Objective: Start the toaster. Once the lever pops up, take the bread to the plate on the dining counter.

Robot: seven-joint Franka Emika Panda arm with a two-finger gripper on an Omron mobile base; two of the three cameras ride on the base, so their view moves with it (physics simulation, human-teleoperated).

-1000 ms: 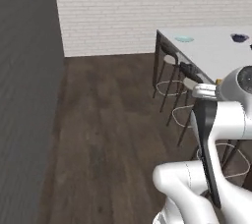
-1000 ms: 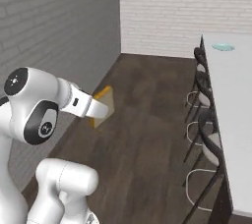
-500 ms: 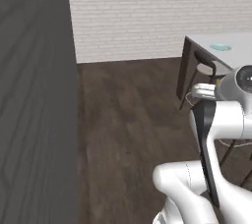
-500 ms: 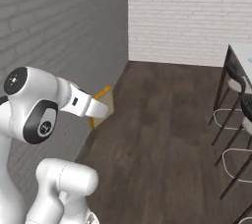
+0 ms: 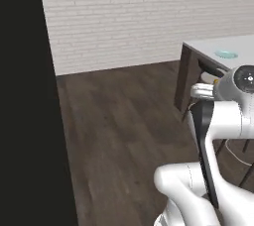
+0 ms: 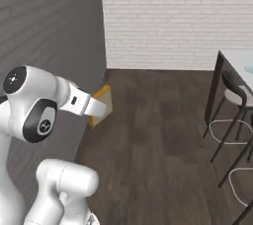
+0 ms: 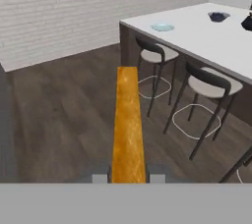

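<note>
While carried edge-on, bread [image 7: 128, 125] pinched between the jaws, plate [image 7: 162, 27] far ahead on dining counter [image 7: 216, 41].

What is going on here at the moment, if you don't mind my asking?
The robot arm is carrying the bread, clamped edge-on between its fingers. The plate waits near the corner of the dining counter, beyond the stools, so the slice is not yet delivered.

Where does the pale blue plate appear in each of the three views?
Left base view: plate at the right edge, on the dining counter.
Right base view: I cannot make it out; the counter is cut off at the right edge.
Hand view: upper middle, near the counter's corner.
Shared landmark: white brick wall.
</note>
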